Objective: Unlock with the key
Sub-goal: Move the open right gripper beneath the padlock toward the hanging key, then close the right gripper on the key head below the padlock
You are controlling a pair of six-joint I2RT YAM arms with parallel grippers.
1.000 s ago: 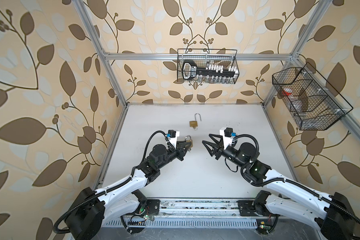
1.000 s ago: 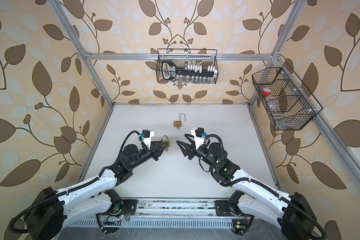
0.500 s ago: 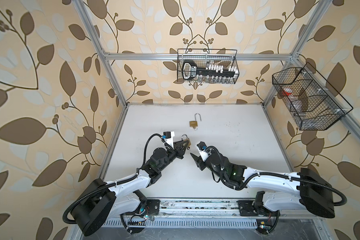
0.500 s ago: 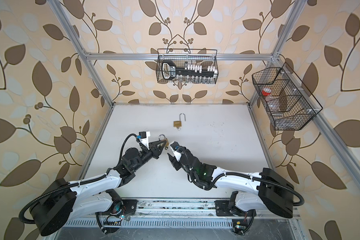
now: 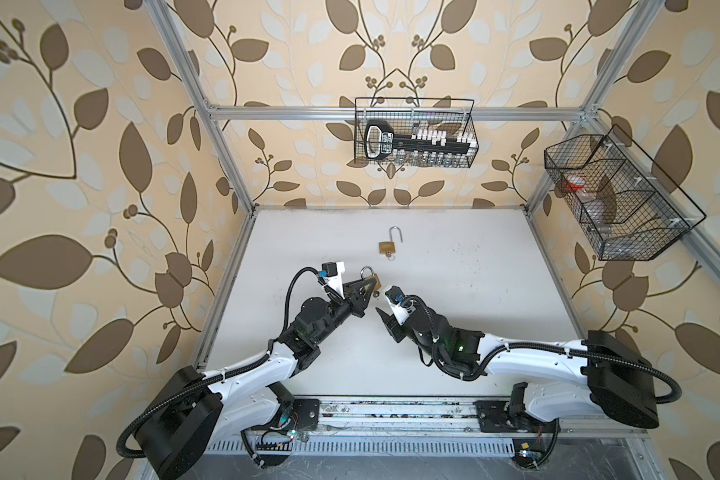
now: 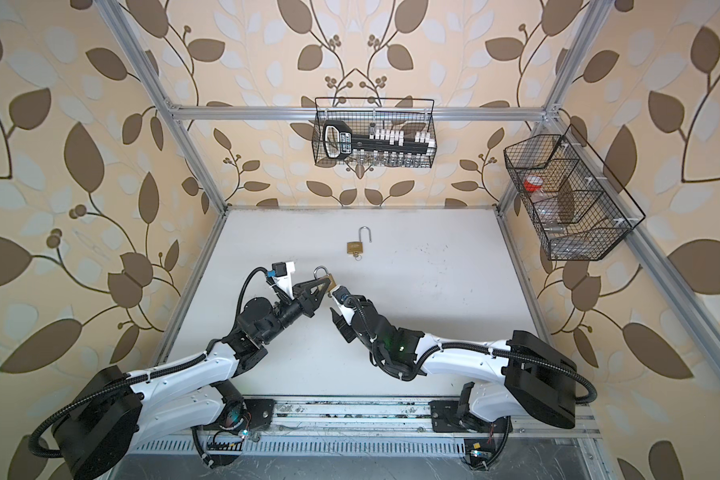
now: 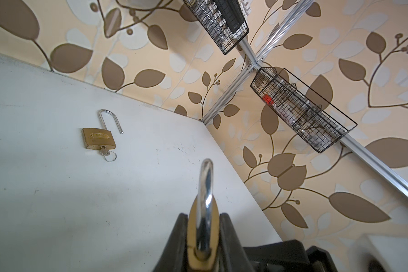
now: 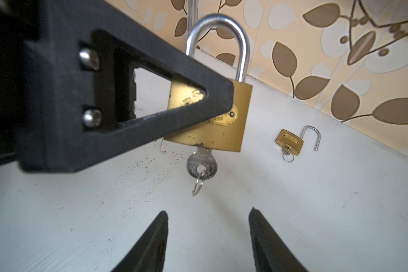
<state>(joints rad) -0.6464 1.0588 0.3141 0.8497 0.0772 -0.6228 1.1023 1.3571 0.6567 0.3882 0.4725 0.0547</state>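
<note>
As laid out L to R, per both top views:

1. L gripper (image 5: 373, 284): clenched on padlock (image 8: 224, 134), pads on the flat brass faces. Held off table (image 5: 474, 316), over its middle. Shackle up, one leg into body, other leg hidden by finger. Prob. locked.

2. Key (image 8: 201, 163): seated in keyway on underside of body. Long axis down toward table, in line w/ shackle legs. Broad face of head toward R wrist cam, split ring dangling below.

3. R gripper (image 8: 207, 212): released, nothing btwn jaws. Just beside held padlock, on its R. Key dead ahead of jaw gap, beyond fingertips (image 8: 161, 219), not yet btwn them. Nearer arm and only free one, so likely taker of key. Judged needs: short advance, then close on head. Jaws either side of head's edges, not its flats, so wrist roll prob. wanted first. Twist about key's long axis after.

4. Second padlock (image 5: 386, 247): flat on table, farther back, apart from both grippers. Shackle swung open, own key in. Looks done, not next target.

5. Wire basket (image 5: 616, 199): on R wall, well apart from work.
</note>
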